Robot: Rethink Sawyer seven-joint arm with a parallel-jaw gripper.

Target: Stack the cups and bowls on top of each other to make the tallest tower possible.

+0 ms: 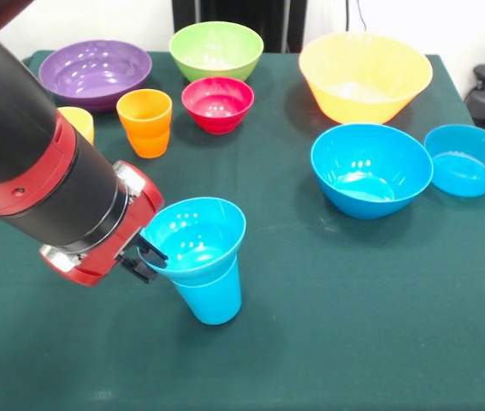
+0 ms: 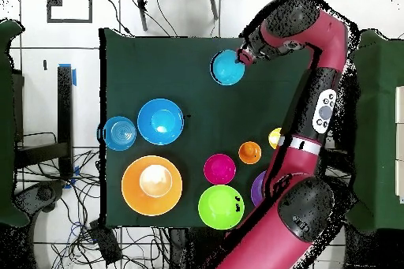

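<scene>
Blue bowl (image 1: 198, 235) nests in the upright blue cup (image 1: 212, 293) near the table's front, starting the tower; my gripper (image 1: 150, 255) pinches the bowl's left rim, likely to seat it level; remaining bowls and cups wait far behind

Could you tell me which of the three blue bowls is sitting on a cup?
The small blue bowl beside the gripper; it rests in the blue cup, while the other two sit on the table.
</scene>
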